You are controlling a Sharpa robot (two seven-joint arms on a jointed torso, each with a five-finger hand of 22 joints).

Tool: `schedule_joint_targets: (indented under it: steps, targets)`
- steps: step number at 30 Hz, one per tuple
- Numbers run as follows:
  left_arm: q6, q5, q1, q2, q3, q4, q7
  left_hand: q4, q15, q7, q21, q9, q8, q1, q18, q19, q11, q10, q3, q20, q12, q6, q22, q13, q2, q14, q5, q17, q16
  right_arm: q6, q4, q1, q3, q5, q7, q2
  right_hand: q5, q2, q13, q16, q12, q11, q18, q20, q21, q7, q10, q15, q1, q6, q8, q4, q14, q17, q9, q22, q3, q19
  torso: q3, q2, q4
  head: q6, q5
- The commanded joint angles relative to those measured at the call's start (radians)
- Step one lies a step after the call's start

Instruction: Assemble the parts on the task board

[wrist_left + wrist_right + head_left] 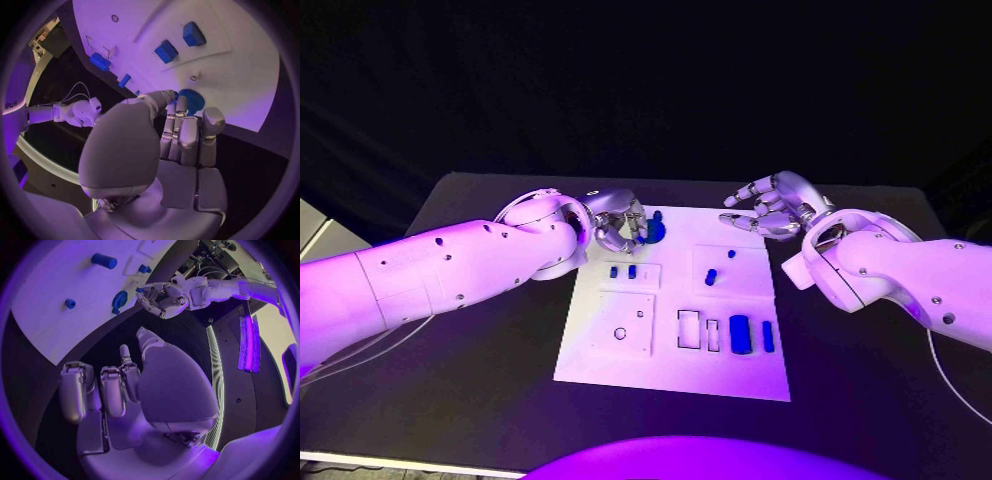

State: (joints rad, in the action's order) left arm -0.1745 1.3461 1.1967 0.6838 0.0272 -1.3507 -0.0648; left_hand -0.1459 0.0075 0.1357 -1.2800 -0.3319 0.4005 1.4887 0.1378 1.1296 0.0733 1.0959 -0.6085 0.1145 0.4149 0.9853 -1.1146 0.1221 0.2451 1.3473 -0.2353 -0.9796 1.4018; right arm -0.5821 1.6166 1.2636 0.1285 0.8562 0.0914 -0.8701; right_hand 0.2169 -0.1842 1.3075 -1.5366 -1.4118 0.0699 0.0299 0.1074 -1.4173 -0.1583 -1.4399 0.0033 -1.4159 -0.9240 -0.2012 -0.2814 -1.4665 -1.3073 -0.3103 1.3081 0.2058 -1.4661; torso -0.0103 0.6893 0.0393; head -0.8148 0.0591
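Note:
The white task board [672,355] lies in the middle of the black table. At its far left corner my left hand [620,222] pinches a small blue piece beside a round blue part [655,228] that stands on edge at the board; the thumb and fingers close on this small piece in the left wrist view. My right hand [769,208] hovers past the board's far right corner, fingers apart and holding nothing, as the right wrist view of it [125,390] confirms. Two small blue pegs [622,271] stand in the board.
Two more blue pieces [711,278] sit mid-board, and two long blue blocks [740,334] lie near the right edge beside rectangular slots [688,328]. A white cable [956,385] trails from my right arm. Bare black table surrounds the board.

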Motion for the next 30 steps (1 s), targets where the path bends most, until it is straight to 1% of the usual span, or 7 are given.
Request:
schedule_joint_targets:
  steps: [1,7,12,17,21,28,30]
  targets:
    - [0.014,-0.056,0.001,0.019,-0.003,-0.019,0.000,0.006,0.000,0.001,-0.006,-0.002,-0.006,-0.006,-0.017,0.006,0.000,0.009,-0.001,-0.001,-0.005,0.006,-0.001,-0.001,0.000,0.008,-0.002,0.000,0.003,0.016,0.001,-0.001,0.000,0.008,-0.004,-0.001,0.007,-0.006,0.122,0.005,0.005,0.000,0.009,-0.006,0.004,0.004,0.004,-0.006,-0.002,0.004,-0.007,-0.002,-0.080,-0.172,0.001,0.167,0.005,-0.029,0.0000,0.000,0.0020,0.002,0.004]
    - [0.056,-0.061,0.001,0.055,-0.006,-0.030,-0.018,0.006,0.000,0.001,-0.006,-0.002,-0.008,-0.009,-0.017,0.006,-0.001,0.011,-0.001,-0.001,-0.010,0.007,-0.001,-0.001,0.001,0.007,-0.002,0.003,0.002,0.016,0.000,-0.002,0.000,0.009,-0.003,-0.003,0.007,-0.006,0.122,0.005,0.005,0.000,0.009,-0.006,0.004,0.004,0.004,-0.006,-0.002,0.004,-0.007,-0.002,-0.080,-0.172,0.001,0.167,0.005,-0.029,0.0016,0.001,0.0022,0.000,0.006]
    - [0.075,-0.061,0.001,0.063,-0.005,-0.031,-0.024,0.007,0.000,0.000,-0.006,-0.003,-0.009,-0.011,-0.017,0.006,-0.001,0.012,-0.001,-0.001,-0.012,0.008,-0.001,-0.002,0.002,0.006,-0.001,0.007,0.001,0.017,0.000,-0.002,0.000,0.009,-0.003,-0.003,0.007,-0.006,0.122,0.005,0.005,0.000,0.009,-0.006,0.004,0.004,0.004,-0.006,-0.002,0.004,-0.007,-0.002,-0.080,-0.172,0.001,0.167,0.005,-0.029,0.0017,0.002,0.0019,0.000,0.008]
    - [0.087,-0.057,0.001,0.054,-0.003,-0.022,-0.025,0.007,0.000,0.000,-0.006,-0.003,-0.009,-0.011,-0.017,0.006,-0.001,0.012,-0.001,-0.001,-0.012,0.008,-0.001,-0.002,0.002,0.006,-0.001,0.007,0.001,0.017,0.000,-0.003,0.000,0.010,-0.002,-0.001,0.007,-0.006,0.122,0.005,0.005,0.000,0.009,-0.006,0.004,0.004,0.004,-0.006,-0.002,0.004,-0.007,-0.002,-0.080,-0.172,0.001,0.167,0.005,-0.029,0.0017,0.003,0.0001,-0.002,0.009]
    - [0.092,-0.055,-0.001,0.042,0.001,-0.008,-0.025,0.007,0.000,0.000,-0.005,-0.003,-0.009,-0.012,-0.017,0.004,-0.001,0.013,-0.001,0.000,-0.014,0.008,0.001,-0.002,0.002,0.006,-0.001,0.008,0.001,0.017,0.000,-0.003,0.000,0.010,-0.003,0.000,0.007,-0.006,0.122,0.005,0.005,0.000,0.009,-0.006,0.004,0.004,0.004,-0.006,-0.002,0.004,-0.007,-0.002,-0.080,-0.172,0.001,0.167,0.005,-0.029,0.0007,0.004,-0.0017,-0.003,0.009]
    - [0.092,-0.052,-0.005,0.030,0.005,0.018,-0.023,0.008,0.000,0.000,-0.005,-0.003,-0.010,-0.012,-0.017,0.004,-0.001,0.014,-0.001,0.000,-0.015,0.008,0.001,-0.002,0.002,0.005,-0.001,0.010,0.000,0.016,0.000,-0.004,0.000,0.011,-0.002,-0.001,0.008,-0.007,0.121,0.007,0.007,0.000,0.009,-0.006,0.006,0.004,0.005,-0.007,-0.002,0.004,-0.008,-0.002,-0.080,-0.170,0.000,0.166,0.007,-0.028,-0.0008,0.002,-0.0006,-0.004,0.008]
    - [0.093,-0.051,-0.005,0.027,0.006,0.021,-0.023,0.008,0.000,0.000,-0.004,-0.003,-0.011,-0.012,-0.016,0.003,-0.001,0.014,-0.001,0.000,-0.016,0.008,0.002,-0.002,0.002,0.005,-0.001,0.010,0.000,0.016,0.000,-0.004,0.000,0.011,-0.002,-0.001,0.008,-0.007,0.121,0.007,0.007,0.000,0.009,-0.006,0.006,0.004,0.005,-0.007,-0.002,0.004,-0.008,-0.002,-0.080,-0.170,0.000,0.166,0.007,-0.028,-0.0004,0.002,-0.0004,-0.004,0.007]
